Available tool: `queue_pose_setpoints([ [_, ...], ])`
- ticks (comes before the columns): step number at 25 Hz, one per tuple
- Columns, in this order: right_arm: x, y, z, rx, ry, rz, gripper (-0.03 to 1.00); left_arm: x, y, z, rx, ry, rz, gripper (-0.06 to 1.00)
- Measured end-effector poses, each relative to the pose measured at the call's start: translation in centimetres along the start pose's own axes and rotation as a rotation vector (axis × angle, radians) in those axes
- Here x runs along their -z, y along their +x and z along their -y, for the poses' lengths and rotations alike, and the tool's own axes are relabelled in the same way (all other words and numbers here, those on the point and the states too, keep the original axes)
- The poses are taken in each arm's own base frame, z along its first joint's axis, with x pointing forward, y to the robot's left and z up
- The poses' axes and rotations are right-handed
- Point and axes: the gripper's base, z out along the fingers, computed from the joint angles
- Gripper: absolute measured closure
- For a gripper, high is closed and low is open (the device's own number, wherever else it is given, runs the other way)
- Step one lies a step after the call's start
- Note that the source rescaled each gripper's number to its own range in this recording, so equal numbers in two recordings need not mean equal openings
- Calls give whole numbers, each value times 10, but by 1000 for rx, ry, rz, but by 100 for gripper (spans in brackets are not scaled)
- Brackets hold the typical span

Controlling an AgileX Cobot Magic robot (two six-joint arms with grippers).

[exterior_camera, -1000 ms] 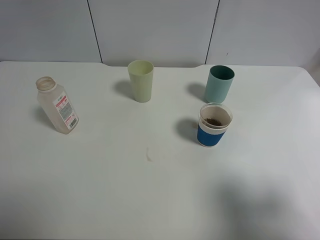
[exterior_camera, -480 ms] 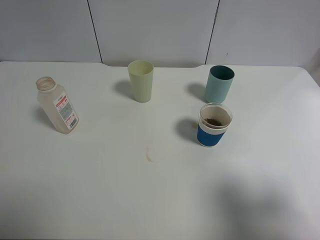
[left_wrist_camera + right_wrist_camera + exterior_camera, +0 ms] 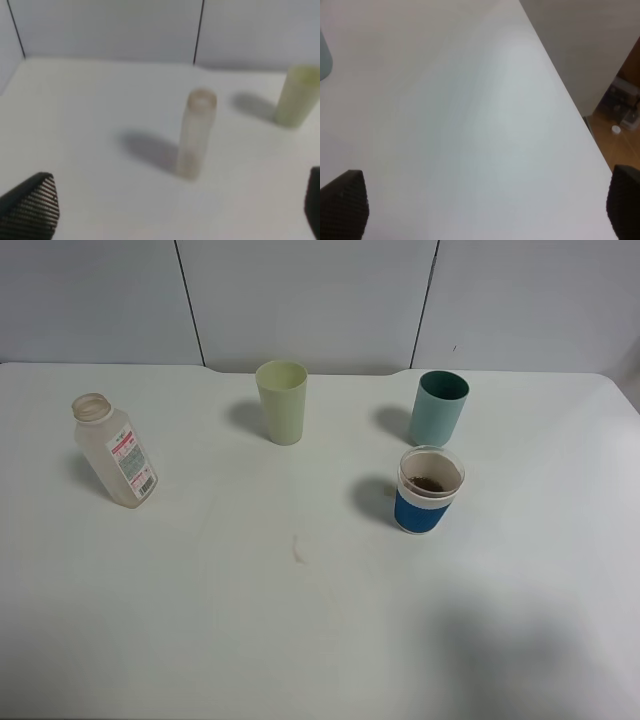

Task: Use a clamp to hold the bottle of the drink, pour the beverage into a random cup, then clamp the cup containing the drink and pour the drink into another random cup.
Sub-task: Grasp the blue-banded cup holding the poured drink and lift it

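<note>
An uncapped clear bottle (image 3: 112, 451) with a red-and-white label stands at the table's left. A pale green cup (image 3: 282, 401) stands at the back centre and a teal cup (image 3: 438, 408) at the back right. A clear cup with a blue band (image 3: 429, 490) stands in front of the teal cup and holds a little brown drink. Neither gripper shows in the exterior high view. My left gripper (image 3: 172, 210) is open and empty, well short of the bottle (image 3: 196, 133), with the green cup (image 3: 299, 95) beyond. My right gripper (image 3: 482, 210) is open and empty over bare table.
A small brownish stain (image 3: 297, 550) marks the white table (image 3: 200, 620) near its middle. The right wrist view shows the table's edge (image 3: 570, 105), the floor (image 3: 620, 120) beyond it, and a sliver of the teal cup (image 3: 324, 57).
</note>
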Motion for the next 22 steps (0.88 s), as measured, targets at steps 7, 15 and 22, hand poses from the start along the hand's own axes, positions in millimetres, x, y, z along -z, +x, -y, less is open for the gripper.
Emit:
queue_pose_setpoints([
  [7, 0, 0, 0, 0, 0, 0, 12, -16, 21, -8, -39, -76, -125, -5],
  [15, 0, 0, 0, 0, 0, 0, 12, -27, 30, -7, -28, -58, -154, -5],
  [22, 0, 0, 0, 0, 0, 0, 12, -27, 30, -7, -28, -58, -154, -5],
])
